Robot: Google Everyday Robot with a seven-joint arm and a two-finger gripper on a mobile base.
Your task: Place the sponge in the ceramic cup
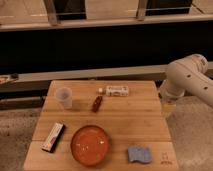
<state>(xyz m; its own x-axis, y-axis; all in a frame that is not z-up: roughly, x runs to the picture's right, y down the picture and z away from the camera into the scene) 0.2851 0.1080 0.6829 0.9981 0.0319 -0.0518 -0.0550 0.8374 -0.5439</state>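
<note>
A small, flat, blue-grey sponge [139, 154] with wavy edges lies on a wooden tabletop [130, 122], just right of a wide orange bowl [90, 145]. It is close to the tabletop's front edge and not far from the right one. It is not in the ceramic cup [64, 97], a pale handleless tumbler that stands upright behind and to the left of the bowl, well apart from the sponge.

A dark flat box [53, 136] with a pink-white side lies left of the bowl. A small reddish-brown object [96, 103] sits behind the bowl, with a white bottle lying further back. The robot's white arm [187, 80] stands off the tabletop, behind and far to the right of the bowl. The end effector itself is out of sight below that arm, and its fingers are apart.

Risks, as a judgement:
- **Pick-up:** The sponge is thin, so a grasp must come right down to the wood. A shallow or off-centre closing could push it over the nearby front edge.
- **Carry:** The bowl sits on the straight line from sponge to cup, so a low carry could clip its rim.
- **Placing:** The cup's mouth looks narrow beside the sponge. A flat release could leave the sponge bridging the rim, or tip the light tumbler towards the left edge.

The widest open room is the bare wood behind and to the right of the bowl.
</note>
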